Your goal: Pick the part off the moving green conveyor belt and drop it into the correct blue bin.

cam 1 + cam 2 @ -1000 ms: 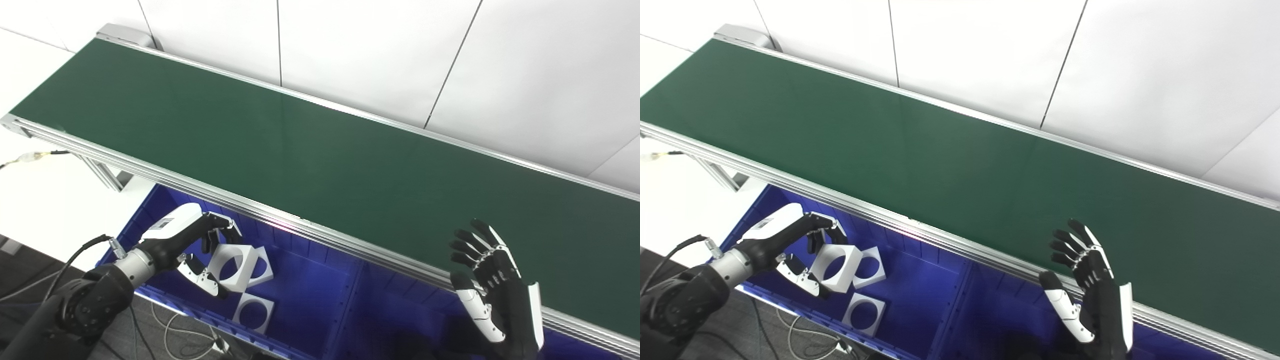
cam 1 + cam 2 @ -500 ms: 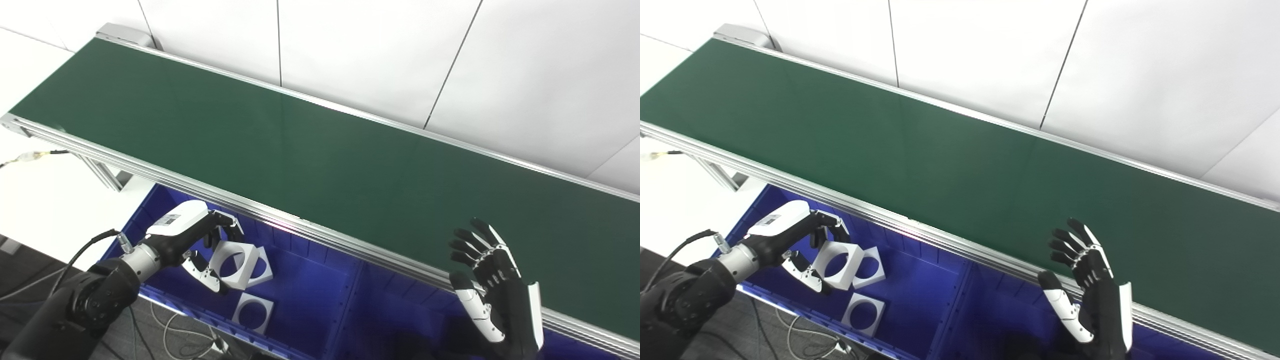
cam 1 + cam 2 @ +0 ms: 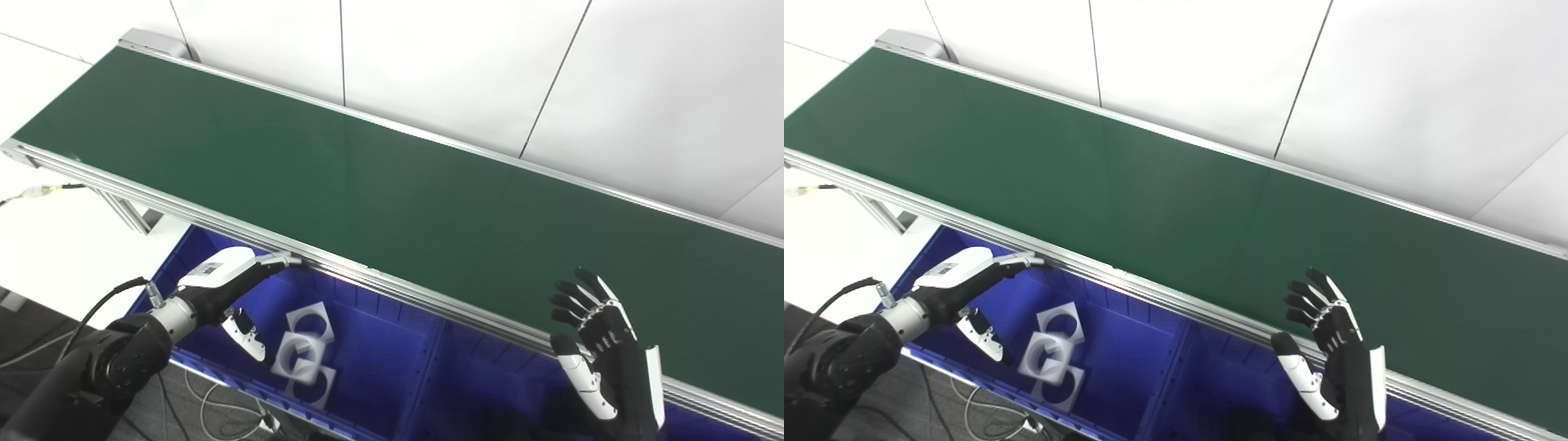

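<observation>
Your left hand (image 3: 236,288) spread empty over the blue bin (image 3: 380,352); blurred part (image 3: 298,354) at its 4 o'clock.

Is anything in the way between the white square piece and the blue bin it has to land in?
Nothing visible is. The left hand is open, and the blurred white part is already inside the blue bin, over two other white parts lying there. The right hand waits open by the green belt.
</observation>
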